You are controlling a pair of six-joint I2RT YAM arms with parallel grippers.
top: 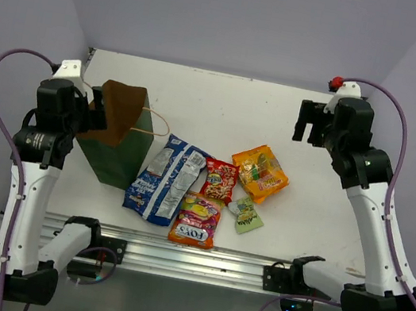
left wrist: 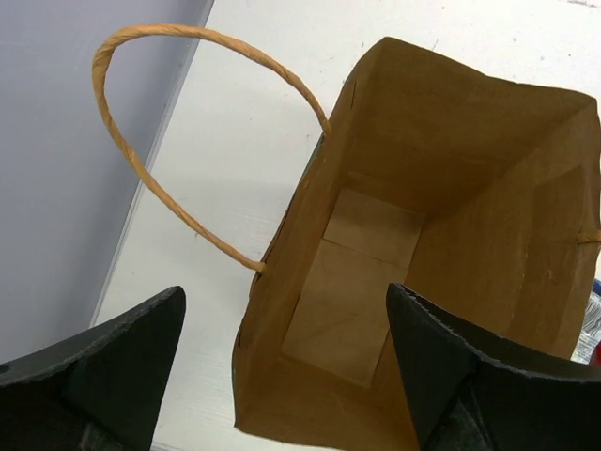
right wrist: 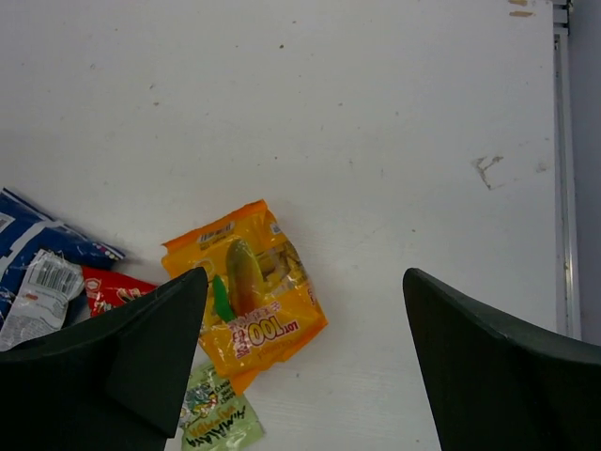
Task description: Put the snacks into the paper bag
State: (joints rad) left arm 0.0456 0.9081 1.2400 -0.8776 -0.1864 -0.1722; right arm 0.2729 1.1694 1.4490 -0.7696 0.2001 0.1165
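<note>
The paper bag (top: 118, 140) stands upright on the left part of the white table (top: 202, 98), dark green outside, with its mouth open. Your left wrist view looks down at a slant onto its brown floor. One tan loop handle (left wrist: 188, 31) arches out over the table on the bag's outer side.

All five snacks lie flat on the table to the right of the bag, outside it:
- The long blue-and-white packet (top: 165, 179) lies just beside the bag, set at a slant.
- The red packet (top: 220, 180) comes next, its edge against the blue one.
- The orange packet (top: 260, 173) lies beyond that, farthest from the bag.
- The orange-pink FOX'S packet (top: 196, 220) sits right of the bag and closer to the arm bases, touching the blue one's lower end.
- The small light-green packet (top: 246, 215) lies between the FOX'S packet and the orange one.

Your left gripper (left wrist: 284, 296) hangs over the bag's near rim, released, with its jaws wide apart. One finger is outside the bag wall and the other is above the bag's inside. You cannot tell whether either finger touches the paper.

Your right gripper (right wrist: 305, 277) is raised well to the right of the bag, past the orange packet. It is also released and holds nothing, and its spread jaws are behind and to the right of that packet.
</note>
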